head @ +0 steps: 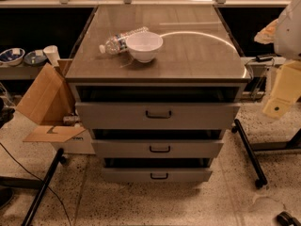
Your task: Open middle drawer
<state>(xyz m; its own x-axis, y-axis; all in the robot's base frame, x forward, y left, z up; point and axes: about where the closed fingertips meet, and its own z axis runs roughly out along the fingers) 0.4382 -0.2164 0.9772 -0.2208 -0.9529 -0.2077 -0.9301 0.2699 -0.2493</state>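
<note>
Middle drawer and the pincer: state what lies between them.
In the camera view, the pincer hangs at the right edge; between it and the middle drawer lie speckled floor and a slanted black leg.

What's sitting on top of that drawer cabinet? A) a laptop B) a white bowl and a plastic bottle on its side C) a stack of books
B: a white bowl sits beside a plastic bottle lying on the cabinet top; the gripper is off to the right, apart from the middle drawer.
</note>
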